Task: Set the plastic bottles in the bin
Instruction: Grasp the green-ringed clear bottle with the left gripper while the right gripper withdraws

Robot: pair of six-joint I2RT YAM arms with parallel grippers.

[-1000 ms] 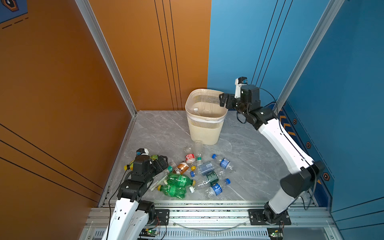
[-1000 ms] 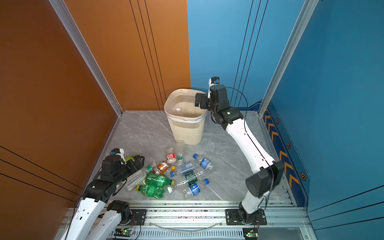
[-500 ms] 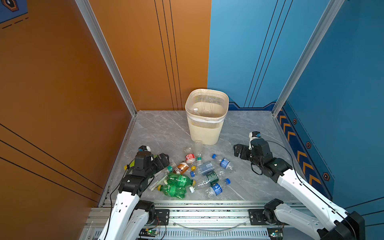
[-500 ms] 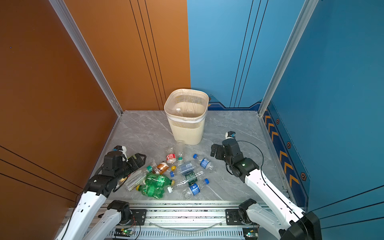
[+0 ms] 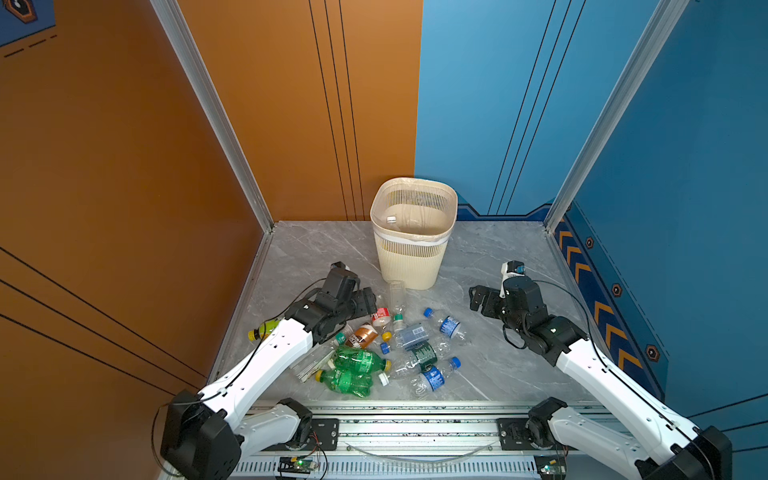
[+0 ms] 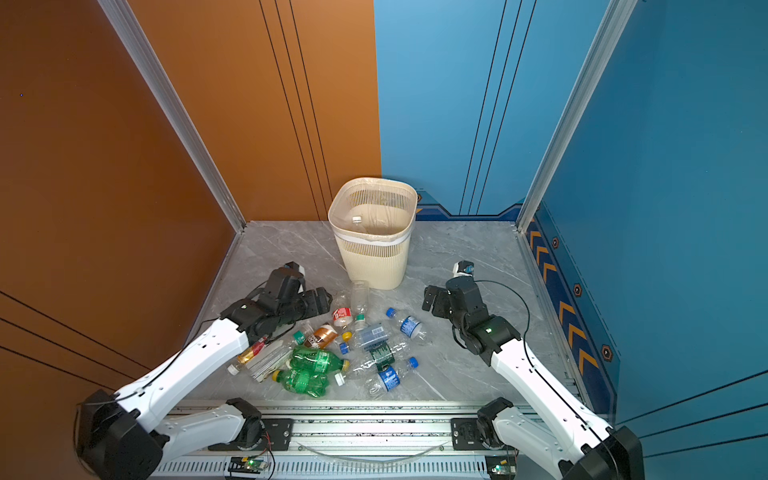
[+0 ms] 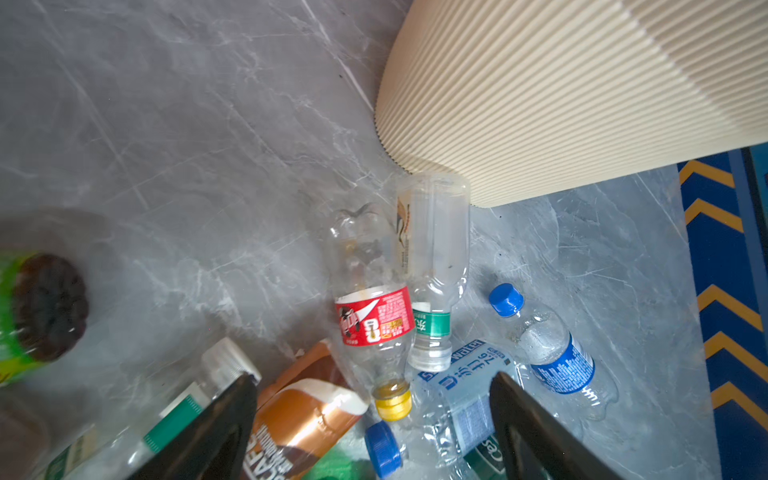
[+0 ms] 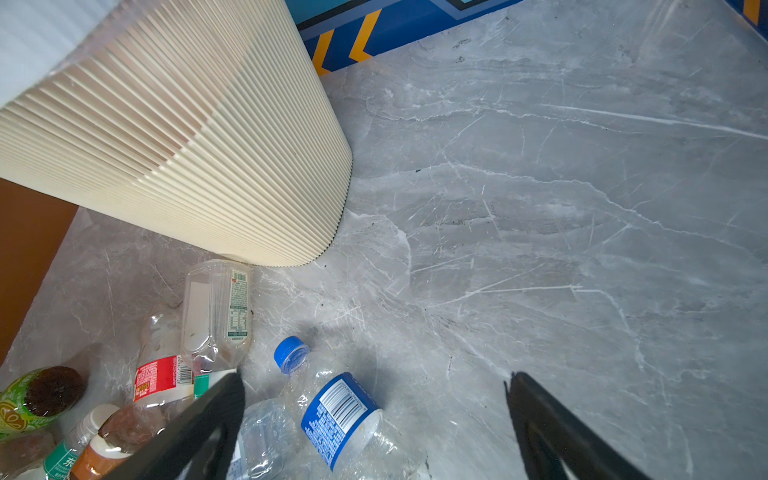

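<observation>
The bin (image 5: 411, 257) (image 6: 374, 262) stands at the back middle of the marble floor, with a white-capped bottle (image 5: 390, 219) inside it. Several plastic bottles lie in a pile in front of it. Among them are a red-labelled bottle (image 5: 381, 318) (image 7: 374, 316), a clear one (image 5: 397, 297) (image 7: 434, 249), a blue-labelled one (image 5: 449, 326) (image 8: 340, 415) and two green ones (image 5: 359, 360). My left gripper (image 5: 368, 301) (image 7: 372, 380) hangs open well above the pile's far left side, over the red-labelled bottle's yellow cap. The right gripper (image 5: 478, 297) (image 8: 376, 378) is open and empty, well above the floor to the right of the blue-labelled bottle.
An orange wall (image 5: 166, 187) closes the left side and a blue wall (image 5: 685, 208) the right. An aluminium rail (image 5: 415, 415) runs along the front edge. A yellow-green bottle (image 5: 266, 328) lies under my left forearm. Bare marble floor (image 8: 540, 208) stretches right of the bin.
My right arm has come down from the bin's rim but is still well above the floor, right of the pile. The left gripper has moved forward from the left over the pile.
</observation>
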